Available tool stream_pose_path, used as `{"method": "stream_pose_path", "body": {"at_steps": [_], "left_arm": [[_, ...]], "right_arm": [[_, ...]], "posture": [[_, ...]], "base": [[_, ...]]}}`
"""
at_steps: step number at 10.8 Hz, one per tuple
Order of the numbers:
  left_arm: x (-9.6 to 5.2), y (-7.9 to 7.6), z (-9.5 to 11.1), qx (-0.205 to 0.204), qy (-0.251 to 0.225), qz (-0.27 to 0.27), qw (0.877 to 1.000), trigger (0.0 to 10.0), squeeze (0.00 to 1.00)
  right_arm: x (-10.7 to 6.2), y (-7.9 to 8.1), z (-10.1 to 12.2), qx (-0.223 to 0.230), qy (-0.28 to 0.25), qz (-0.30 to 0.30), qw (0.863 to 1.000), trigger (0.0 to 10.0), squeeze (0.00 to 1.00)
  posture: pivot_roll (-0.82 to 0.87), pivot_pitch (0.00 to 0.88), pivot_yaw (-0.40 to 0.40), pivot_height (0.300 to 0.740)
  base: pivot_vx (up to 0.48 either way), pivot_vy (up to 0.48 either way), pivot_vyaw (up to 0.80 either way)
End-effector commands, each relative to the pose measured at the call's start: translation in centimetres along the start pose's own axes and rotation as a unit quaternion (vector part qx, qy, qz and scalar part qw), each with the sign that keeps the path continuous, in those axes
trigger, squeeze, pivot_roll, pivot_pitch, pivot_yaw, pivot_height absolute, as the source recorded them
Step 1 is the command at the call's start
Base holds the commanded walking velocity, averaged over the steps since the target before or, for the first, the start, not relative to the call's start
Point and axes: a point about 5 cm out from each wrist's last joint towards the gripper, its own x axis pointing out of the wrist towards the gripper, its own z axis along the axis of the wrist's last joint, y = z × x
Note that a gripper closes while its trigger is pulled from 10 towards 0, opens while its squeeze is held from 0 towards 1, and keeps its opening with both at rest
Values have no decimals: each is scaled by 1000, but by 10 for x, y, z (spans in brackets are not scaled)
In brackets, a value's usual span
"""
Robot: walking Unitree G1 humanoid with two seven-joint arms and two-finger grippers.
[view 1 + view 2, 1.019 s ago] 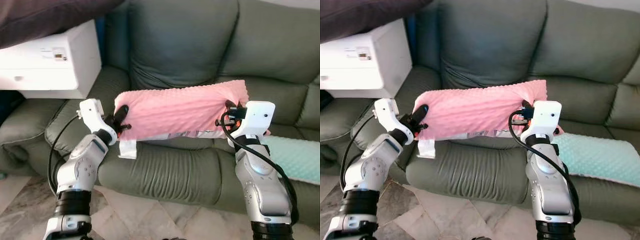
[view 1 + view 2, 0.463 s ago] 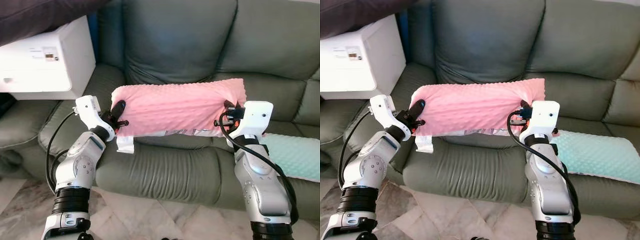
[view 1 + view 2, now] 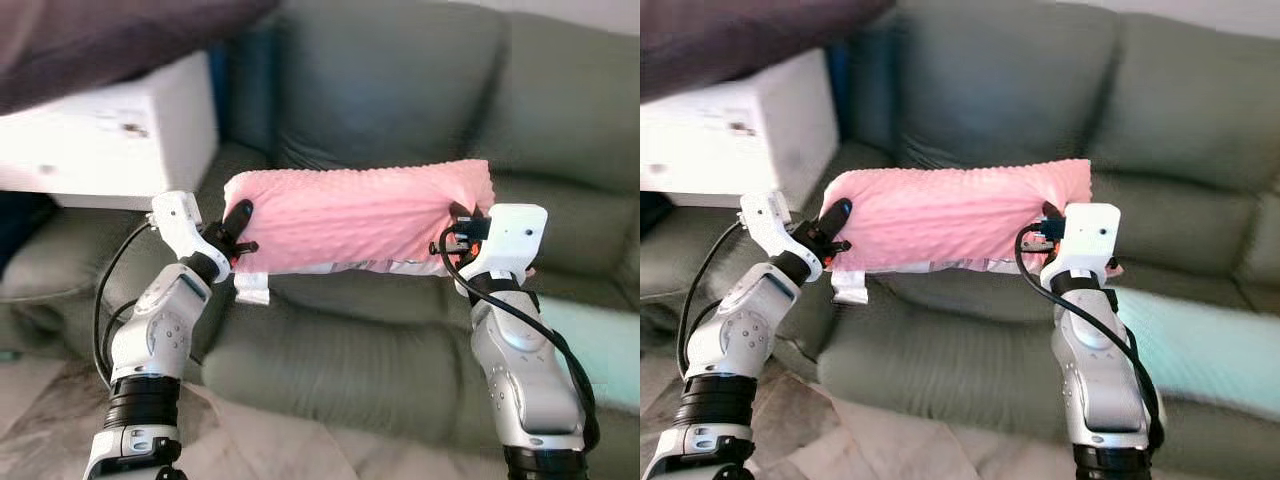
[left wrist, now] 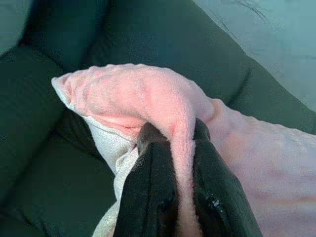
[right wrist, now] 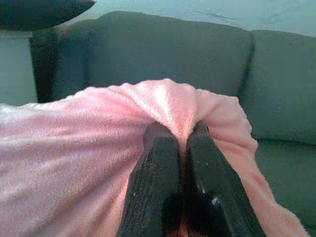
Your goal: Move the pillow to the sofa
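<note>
Carry step, pre-placement: pink pillow (image 3: 355, 220) is held in the air between both arms, stretched roughly level, in front of the green sofa (image 3: 400, 90) and above its seat cushion, not resting on it. Left gripper (image 4: 173, 148) is clamped on a fold of fabric at the pillow's left end; wrist view shows both black fingers pinching the pink cover with a ridge of it squeezed between them. Right gripper (image 5: 180, 133) is closed on a bunched fold at the right end, fingers nearly touching with fabric puckered at the tips. A white tag (image 3: 252, 288) hangs off the lower left corner. My read: task is mostly done bar the drop. Next move calls for pushing both arms forward together so the pillow clears the seat's front edge, lowering until it sits on the seat, then opening both grippers at about the same time; releasing 1 side early would let it swing and maybe slide off the front. Seat surface looks like soft ribbed upholstery, so it should stay put. A mint pillow (image 3: 600, 345) already lies on the seat to the right, so aim for the middle section. White box-like appliance (image 3: 110, 140) on the left armrest side, dark fabric (image 3: 100, 40) above it, marble-look floor (image 3: 260, 440) below. Head views are blurred.
</note>
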Motion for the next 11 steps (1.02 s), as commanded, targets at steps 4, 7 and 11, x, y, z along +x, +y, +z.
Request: {"method": "stream_pose_path", "body": {"at_steps": [4, 7, 11], "left_arm": [[0, -3, -2, -6, 16, -12, 1000, 10000, 0], [0, -4, -3, -10, 21, -14, 1000, 10000, 0], [0, -4, -3, -10, 22, -14, 1000, 10000, 0]], "right_arm": [[-1, -2, 7, -9, -16, -7, 1000, 10000, 0], [-1, -2, 7, -10, -15, -7, 1000, 10000, 0], [-1, -2, 7, -10, -15, -7, 1000, 10000, 0]], "posture": [[-126, 111, -63, 740], [-126, 112, -64, 740], [-127, 112, -63, 740]], "base": [[0, 0, 0], [0, 0, 0], [0, 0, 0]]}}
